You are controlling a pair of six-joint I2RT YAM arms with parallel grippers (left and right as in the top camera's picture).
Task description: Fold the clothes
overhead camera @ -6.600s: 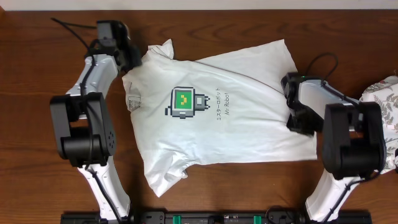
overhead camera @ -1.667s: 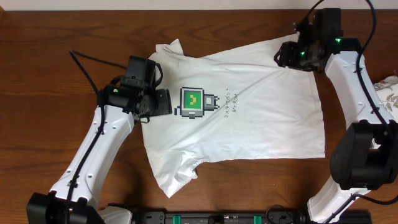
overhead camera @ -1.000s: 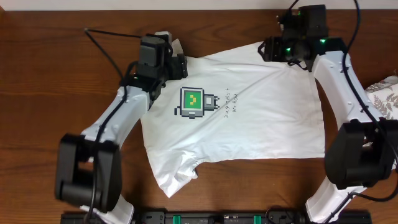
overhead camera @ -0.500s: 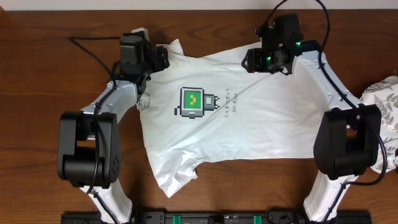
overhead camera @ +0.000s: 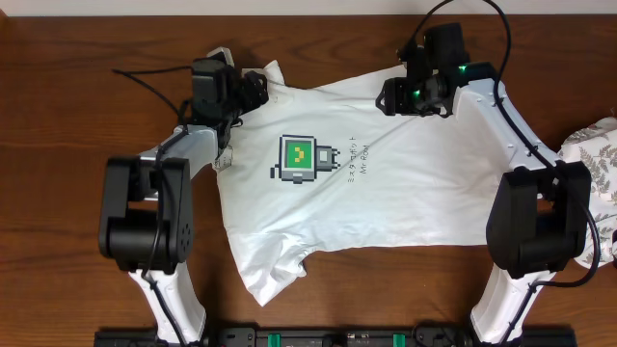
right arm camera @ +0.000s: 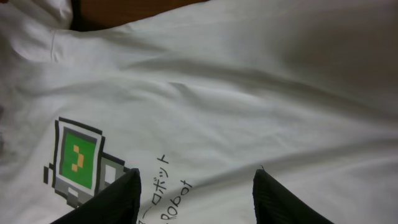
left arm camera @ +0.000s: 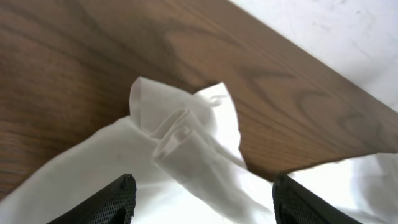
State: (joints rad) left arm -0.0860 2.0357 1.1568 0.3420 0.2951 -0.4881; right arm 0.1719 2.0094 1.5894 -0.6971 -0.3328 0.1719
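Your white short-sleeved T-shirt (overhead camera: 386, 202) with a green pixel graphic lies spread face up on the brown wooden table (overhead camera: 58, 145).
Your left gripper (left arm camera: 202, 186) hangs with jaws apart at the crumpled sleeve (left arm camera: 180, 130); your right gripper (right arm camera: 196, 180) gapes over the shirt, holding nothing.

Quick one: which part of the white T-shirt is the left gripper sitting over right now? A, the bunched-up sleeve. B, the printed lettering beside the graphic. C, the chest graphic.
A: the left wrist view shows the left gripper open over the bunched-up sleeve of the T-shirt, well clear of the chest graphic.
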